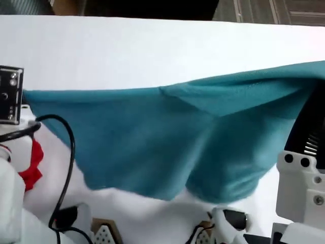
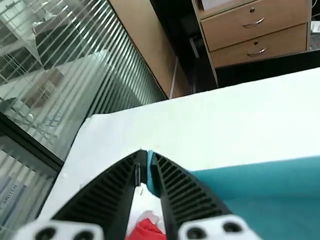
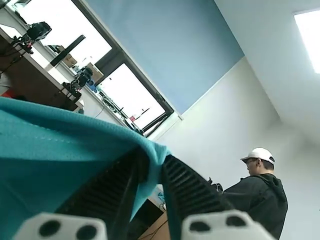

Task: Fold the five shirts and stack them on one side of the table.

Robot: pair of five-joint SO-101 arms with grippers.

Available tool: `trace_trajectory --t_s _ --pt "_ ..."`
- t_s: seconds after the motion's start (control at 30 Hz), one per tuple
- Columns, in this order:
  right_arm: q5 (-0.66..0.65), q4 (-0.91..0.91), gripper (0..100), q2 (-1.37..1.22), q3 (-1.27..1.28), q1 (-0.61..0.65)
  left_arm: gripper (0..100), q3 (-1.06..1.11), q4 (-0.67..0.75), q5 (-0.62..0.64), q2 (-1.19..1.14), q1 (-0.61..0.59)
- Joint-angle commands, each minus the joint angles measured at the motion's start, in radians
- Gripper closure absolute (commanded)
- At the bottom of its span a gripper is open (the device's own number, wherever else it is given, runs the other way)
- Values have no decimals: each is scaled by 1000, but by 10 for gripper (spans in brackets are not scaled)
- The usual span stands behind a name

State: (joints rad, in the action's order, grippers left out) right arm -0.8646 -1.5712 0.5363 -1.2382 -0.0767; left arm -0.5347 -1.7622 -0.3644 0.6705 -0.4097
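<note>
No legible text, labels or numbers anywhere.

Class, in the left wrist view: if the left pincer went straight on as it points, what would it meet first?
Probably the white table just beyond the tips of the left pincer, which is shut on the teal shirt. Depth is unclear: it might instead clear the edge toward the blinds.

A teal knit-fabric shirt hangs stretched wide above the table, its top edge taut from 9 o'clock to 3 o'clock and its body sagging in folds toward 6 o'clock. A crumpled red cloth garment lies at 8 o'clock.
</note>
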Motion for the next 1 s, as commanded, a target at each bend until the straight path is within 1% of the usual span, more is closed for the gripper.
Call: trace_trajectory --t_s 0.0,0.17,0.37,0.47,0.6,0.7,0.77,0.87,0.97 --pt "-6 7 978 -7 -3 -5 976 8 20 40 -3 -18" --pt "-6 8 978 -7 -3 -5 976 31 12 103 -3 -35" --pt "2 65 978 -31 -3 -4 976 85 12 101 3 -35" --pt "18 61 978 -42 -3 -4 976 166 20 104 55 -34" --pt "51 64 978 -39 -3 -4 976 364 100 98 221 21" --pt "51 61 978 -38 -3 -4 976 542 204 66 347 28" --pt "51 56 978 -36 -5 -4 976 625 238 51 408 25" --pt "52 30 978 -33 -14 -4 976 648 238 48 445 25" --pt "52 -1 978 -8 -6 -4 976 596 235 49 442 25"
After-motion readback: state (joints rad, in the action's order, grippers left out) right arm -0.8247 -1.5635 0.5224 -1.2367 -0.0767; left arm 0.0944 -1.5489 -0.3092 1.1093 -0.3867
